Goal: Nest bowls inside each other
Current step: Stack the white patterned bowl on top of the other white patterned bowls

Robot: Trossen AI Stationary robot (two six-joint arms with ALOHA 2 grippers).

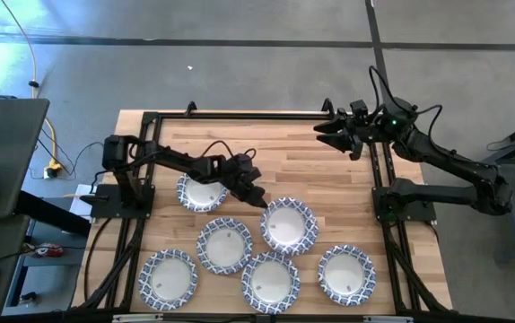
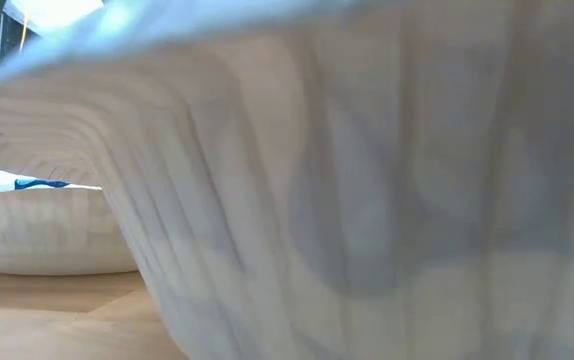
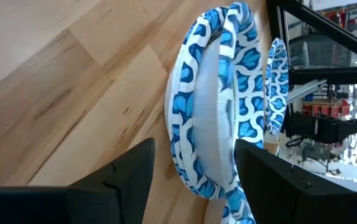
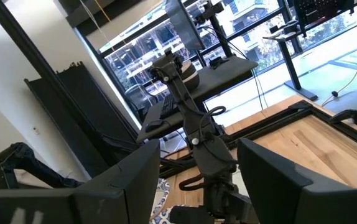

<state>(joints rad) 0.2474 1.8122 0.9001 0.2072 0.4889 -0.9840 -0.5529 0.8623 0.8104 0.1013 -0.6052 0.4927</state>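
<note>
Several blue-and-white rimmed bowls lie on the wooden table (image 1: 329, 179). My left gripper (image 1: 256, 199) (image 3: 194, 147) is low at the far-left rim of the middle bowl (image 1: 288, 224) (image 3: 211, 112). It is open, with one finger above that rim and one below. This bowl shows a doubled rim, so it may hold another bowl nested inside. My right gripper (image 1: 322, 135) (image 4: 197, 149) waits open, raised over the table's far right. In the low view a bowl's white outer wall (image 2: 367, 200) fills the picture. My left gripper has the middle bowl's far-left rim (image 3: 190, 168) between its two fingers, coming in slanting down from the table's far left. The bowl rests on the table. A gap shows beside the lower finger (image 3: 132, 174). I cannot tell whether the upper finger touches the bowl.
More bowls lie at the far left (image 1: 202, 191), at the middle (image 1: 224, 245) and along the near edge (image 1: 169, 277) (image 1: 270, 280) (image 1: 347, 274). Black frame rails (image 1: 385, 179) border the table on both sides.
</note>
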